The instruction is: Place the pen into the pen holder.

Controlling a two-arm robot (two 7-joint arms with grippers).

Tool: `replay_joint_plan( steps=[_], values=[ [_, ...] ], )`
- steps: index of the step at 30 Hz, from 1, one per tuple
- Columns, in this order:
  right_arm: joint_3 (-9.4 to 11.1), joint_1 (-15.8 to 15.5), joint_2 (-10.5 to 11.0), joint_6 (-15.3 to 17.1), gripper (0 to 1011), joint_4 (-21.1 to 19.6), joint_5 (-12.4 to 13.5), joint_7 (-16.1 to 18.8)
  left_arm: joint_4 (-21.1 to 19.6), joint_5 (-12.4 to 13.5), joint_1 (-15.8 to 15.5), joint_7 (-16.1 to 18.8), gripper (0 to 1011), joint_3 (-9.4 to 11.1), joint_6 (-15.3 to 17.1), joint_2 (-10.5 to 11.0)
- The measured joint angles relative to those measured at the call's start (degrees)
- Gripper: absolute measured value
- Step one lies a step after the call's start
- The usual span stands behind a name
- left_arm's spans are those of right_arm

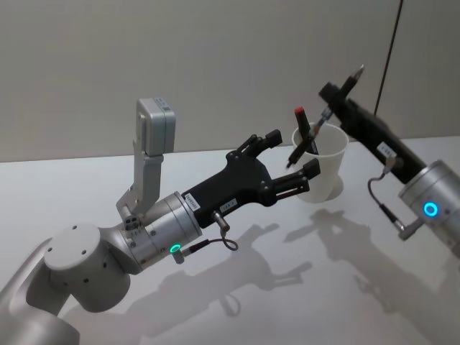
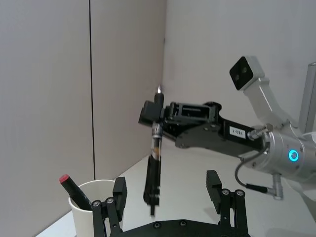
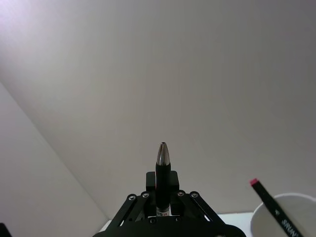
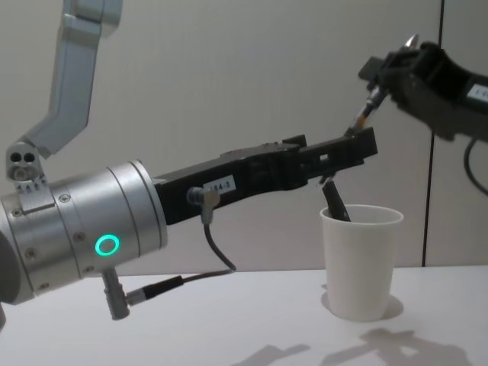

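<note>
While the right arm reaches in from the right side in the head view, its right gripper (image 1: 338, 93) sits up above the pen holder (image 1: 323, 167), clenched around a black pen (image 2: 154, 160) near the pen's upper end. The pen hangs tilted, silver tip (image 3: 163, 154) pointing up past the fingers, the long lower part slanting down toward the cup's mouth. From the left wrist view the bottom end looks to hang above the table just beside the cup, though from the head view it lines up with the rim, so I can't tell if it's actually over the opening.

The left arm stretches forward and up from the lower left, and the left gripper (image 1: 287, 162) hovers just beside the cup with its fingers (image 2: 120, 190) spread, gripping nothing.

The pen holder is a plain white tapered paper cup with a rolled rim, standing upright on the white table (image 1: 287, 302). There's already a black marker (image 1: 305, 136) with a red cap end leaning inside it, sticking out past the rim.
</note>
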Motion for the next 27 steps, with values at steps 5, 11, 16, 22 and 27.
replay_joint_plan(
  steps=[5,11,16,22,27],
  values=[
    [0.43,1.45,0.35,-1.48,132,0.77,-3.08,0.9,0.0,0.0,0.0,0.0,1002,0.0,0.0,0.0],
    [0.92,3.63,0.9,-3.36,132,1.79,-7.97,1.82,0.0,0.0,0.0,0.0,1003,0.0,0.0,0.0],
    [1.16,5.13,1.26,-4.58,132,2.6,-12.67,2.1,0.0,0.0,0.0,0.0,1003,0.0,0.0,0.0],
    [1.24,6.44,1.58,-5.41,132,3.32,-17.6,1.88,0.0,0.0,0.0,0.0,1003,0.0,0.0,0.0],
    [1.22,7.52,1.87,-5.82,132,4.08,-22.94,0.99,0.0,0.0,0.0,0.0,1003,0.0,0.0,0.0]
  ],
)
